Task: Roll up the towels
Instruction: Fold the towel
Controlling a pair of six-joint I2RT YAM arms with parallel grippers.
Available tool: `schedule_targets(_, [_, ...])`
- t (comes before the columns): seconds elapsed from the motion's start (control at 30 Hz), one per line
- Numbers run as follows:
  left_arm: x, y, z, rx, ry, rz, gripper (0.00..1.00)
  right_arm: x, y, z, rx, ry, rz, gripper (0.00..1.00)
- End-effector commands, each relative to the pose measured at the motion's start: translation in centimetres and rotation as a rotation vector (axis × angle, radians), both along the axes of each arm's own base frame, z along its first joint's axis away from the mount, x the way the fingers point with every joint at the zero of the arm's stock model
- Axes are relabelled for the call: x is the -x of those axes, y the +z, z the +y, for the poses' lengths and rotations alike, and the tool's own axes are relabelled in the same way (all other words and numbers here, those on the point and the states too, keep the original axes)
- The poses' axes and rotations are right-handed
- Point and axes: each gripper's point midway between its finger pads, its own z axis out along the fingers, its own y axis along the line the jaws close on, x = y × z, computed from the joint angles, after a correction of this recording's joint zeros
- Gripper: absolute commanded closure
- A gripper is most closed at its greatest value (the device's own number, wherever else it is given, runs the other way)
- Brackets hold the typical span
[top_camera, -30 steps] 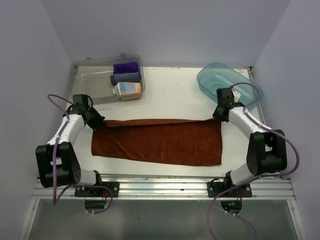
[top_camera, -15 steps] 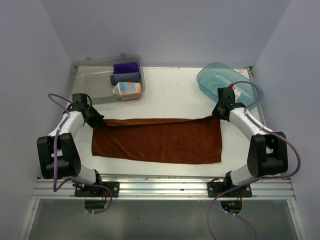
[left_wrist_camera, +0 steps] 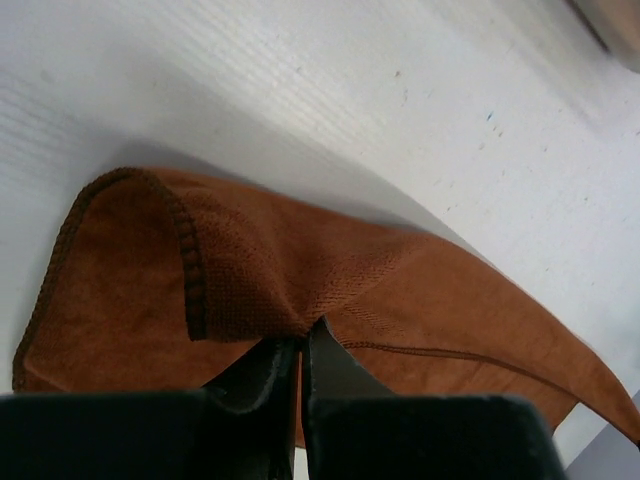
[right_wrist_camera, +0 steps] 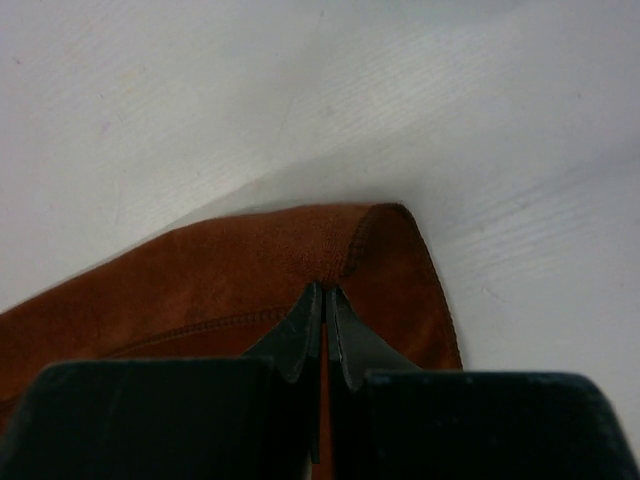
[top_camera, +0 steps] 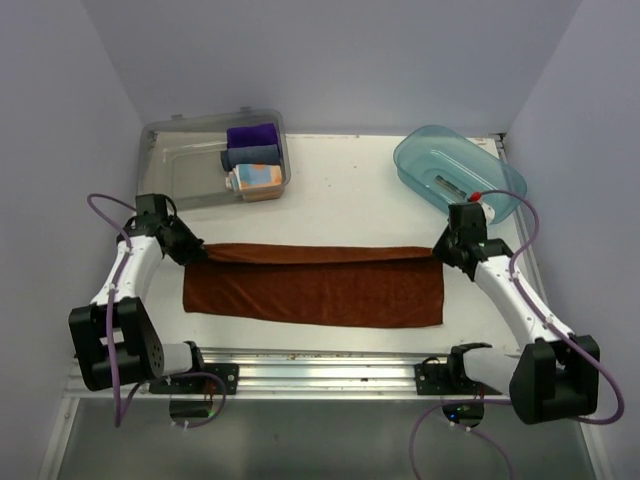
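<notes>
Stretching across a white table (top_camera: 350,200), the rust-brown towel (top_camera: 315,292) is gripped at both of its far corners. The left gripper (top_camera: 193,251) is clamped on the far left corner, where the hemmed edge is seen curled over just ahead of the jaws. The right gripper (top_camera: 441,247) is pinched tight on the far right corner, with cloth bunched at its tips. Between the two grippers the far edge is raised and turned over as a narrow fold, while the rest is laid flat. Beyond the left gripper a clear bin (top_camera: 170,172) is set, and in it the patterned towel (top_camera: 255,178) is packed beside a purple cloth (top_camera: 250,135) and a grey-blue cloth (top_camera: 250,156). Beyond the right gripper a translucent blue tub (top_camera: 425,152) is placed. The table top is matt white and lightly specked, and it is enclosed on three sides by pale lilac walls (top_camera: 330,60).
</notes>
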Motion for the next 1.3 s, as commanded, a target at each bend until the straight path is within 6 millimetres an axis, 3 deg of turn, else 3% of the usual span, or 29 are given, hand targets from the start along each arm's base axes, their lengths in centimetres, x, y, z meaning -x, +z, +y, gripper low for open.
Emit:
schedule_targets(0.0, [2.1, 0.0, 0.0, -0.003, -0.023, 0.028, 0.97, 3.8, -1.0, 0.3, -0.040, 0.000, 0.069, 1.00])
schedule_targets(0.2, [4.7, -0.4, -0.9, 0.018, -0.022, 0.044, 0.99, 9.2, -2.3, 0.1, -0.089, -0.056, 0.132, 1.00])
schedule_targets(0.4, [6.8, 0.0, -0.7, -0.012, -0.018, 0.052, 0.99, 11.8, -2.6, -0.6, -0.095, -0.134, 0.146, 1.00])
schedule_targets(0.73, [8.2, 1.7, 0.3, -0.067, 0.022, 0.037, 0.99, 13.3, -0.2, -1.0, -0.110, -0.174, 0.107, 1.00])
schedule_targets(0.87, [9.1, 0.4, 0.3, -0.069, 0.020, 0.082, 0.99, 13.9, -0.7, 0.1, -0.168, -0.153, 0.134, 1.00])
schedule_targets(1.03, [10.3, -0.7, 0.3, -0.068, 0.028, 0.120, 1.00, 15.4, -2.0, -0.1, -0.171, -0.177, 0.171, 1.00])
schedule_targets(1.27, [10.1, 0.7, 1.5, -0.119, 0.048, 0.097, 1.00, 15.7, -0.7, -1.0, -0.133, -0.197, 0.133, 1.00])
